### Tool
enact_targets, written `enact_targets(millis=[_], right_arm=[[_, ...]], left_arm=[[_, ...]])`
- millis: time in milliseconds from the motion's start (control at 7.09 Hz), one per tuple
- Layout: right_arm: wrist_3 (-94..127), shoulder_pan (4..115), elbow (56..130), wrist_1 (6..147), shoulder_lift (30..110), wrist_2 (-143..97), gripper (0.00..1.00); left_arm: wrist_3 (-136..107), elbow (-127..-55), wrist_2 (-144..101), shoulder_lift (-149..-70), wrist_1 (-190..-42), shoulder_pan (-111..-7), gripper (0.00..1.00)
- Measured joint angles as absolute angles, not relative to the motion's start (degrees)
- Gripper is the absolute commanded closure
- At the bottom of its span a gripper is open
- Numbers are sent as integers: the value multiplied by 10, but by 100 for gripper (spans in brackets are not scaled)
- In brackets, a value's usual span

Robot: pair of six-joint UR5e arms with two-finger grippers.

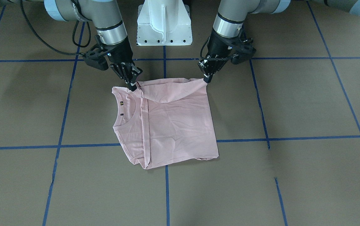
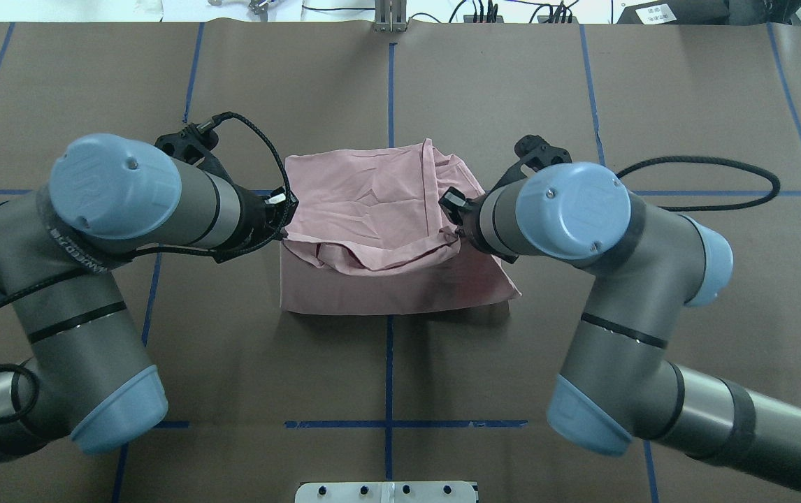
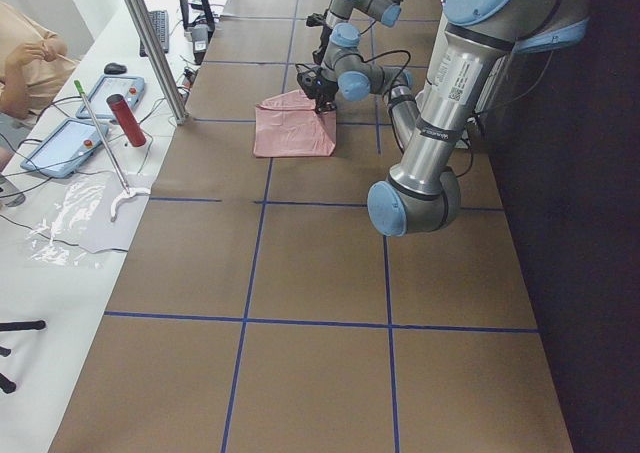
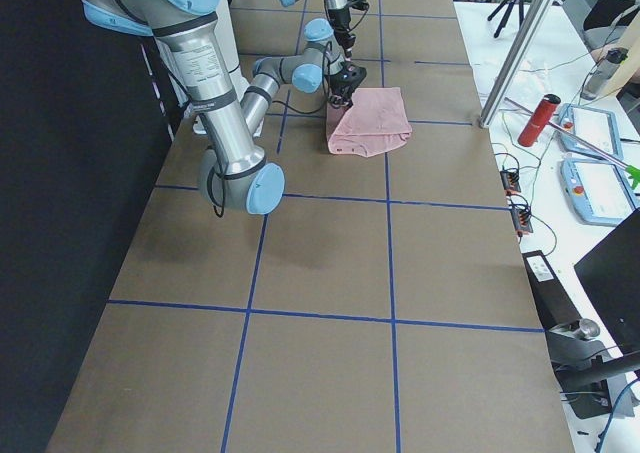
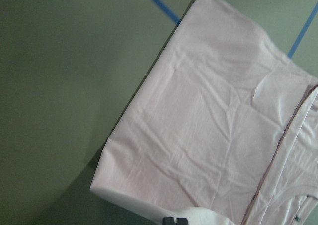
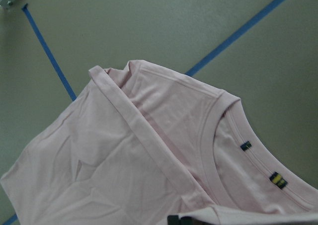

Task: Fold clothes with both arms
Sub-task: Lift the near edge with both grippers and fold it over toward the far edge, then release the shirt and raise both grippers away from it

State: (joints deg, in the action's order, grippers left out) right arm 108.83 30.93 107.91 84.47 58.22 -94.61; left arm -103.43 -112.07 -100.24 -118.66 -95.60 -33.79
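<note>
Now | left gripper (image 1: pixel 207 79): pinching shirt's (image 1: pixel 173 125) robot-side corner | right gripper (image 1: pixel 132 86): pinching same edge beside collar (image 6: pixel 208 135) | shirt: folded, mid-table (image 1: pixel 293 103), robot-side edge held up and sagging between grippers, the rest lying flat

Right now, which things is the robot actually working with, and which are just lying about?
In the job: pink T-shirt, left claw, right claw, both pinching its edge.
Lying about: red bottle, control tablets, clear plastic bag.
</note>
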Motion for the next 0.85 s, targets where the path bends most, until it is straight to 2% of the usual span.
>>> enact_targets(millis=[565, 847], right_arm=[[1058, 378, 865, 818, 464, -983, 100], [1053, 391, 808, 777, 444, -990, 100]], left_arm=[[-980, -955, -973, -1226, -1080, -388, 100], [-963, -915, -964, -1236, -1112, -395, 100]])
